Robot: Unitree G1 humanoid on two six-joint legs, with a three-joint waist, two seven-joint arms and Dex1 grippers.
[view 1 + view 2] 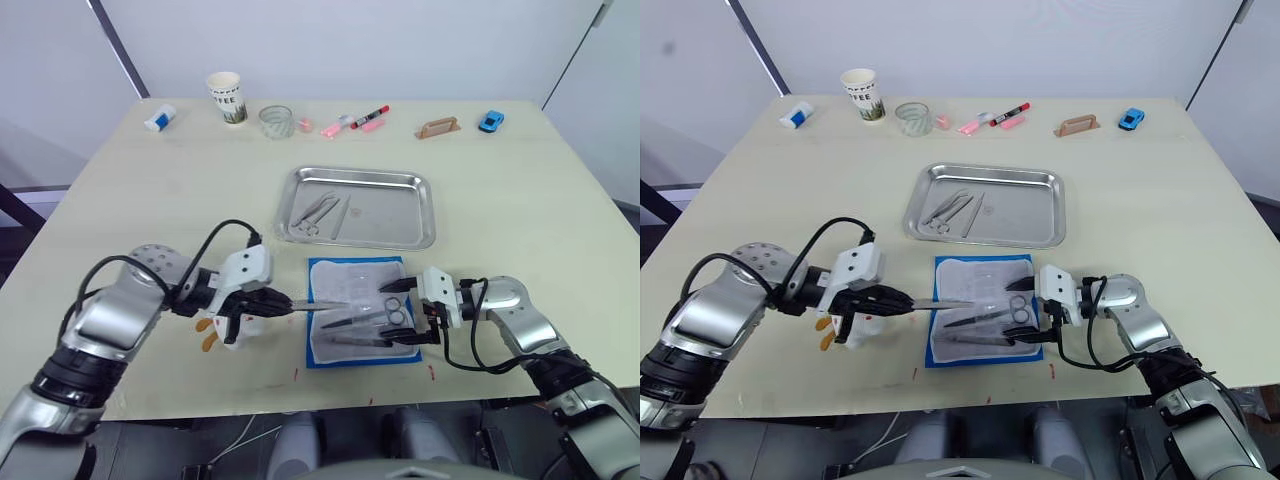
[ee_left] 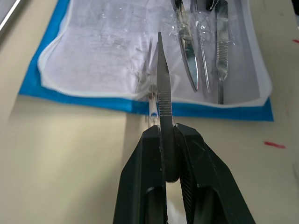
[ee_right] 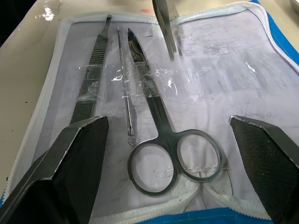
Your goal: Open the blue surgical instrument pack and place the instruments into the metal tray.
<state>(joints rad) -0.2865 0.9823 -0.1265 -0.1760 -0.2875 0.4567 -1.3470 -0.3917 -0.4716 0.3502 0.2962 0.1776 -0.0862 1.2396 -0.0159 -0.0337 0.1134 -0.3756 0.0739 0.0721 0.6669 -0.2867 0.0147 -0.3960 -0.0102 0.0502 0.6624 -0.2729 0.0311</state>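
The blue surgical instrument pack [image 1: 320, 352] lies open near the table's front edge, pale lining up. On the lining lie ring-handled scissors [image 3: 159, 126], a thin probe [image 3: 125, 107] and a flat-handled tool [image 3: 96, 60]. My left gripper [image 1: 283, 304] is shut on slender tweezers [image 2: 163, 88], whose tip reaches over the pack's left side. My right gripper [image 1: 405, 315] stands open at the pack's right edge, its fingers [image 3: 70, 172] on either side of the scissors' rings without touching them. The metal tray [image 1: 360, 174] sits just behind the pack and holds instruments [image 1: 318, 212] in its left half.
Along the table's far edge stand a paper cup [image 1: 227, 97], a glass [image 1: 276, 121], pink and red markers [image 1: 355, 122], a tan wooden piece [image 1: 438, 127], a blue toy car [image 1: 490, 121] and a small white-and-blue item [image 1: 159, 118].
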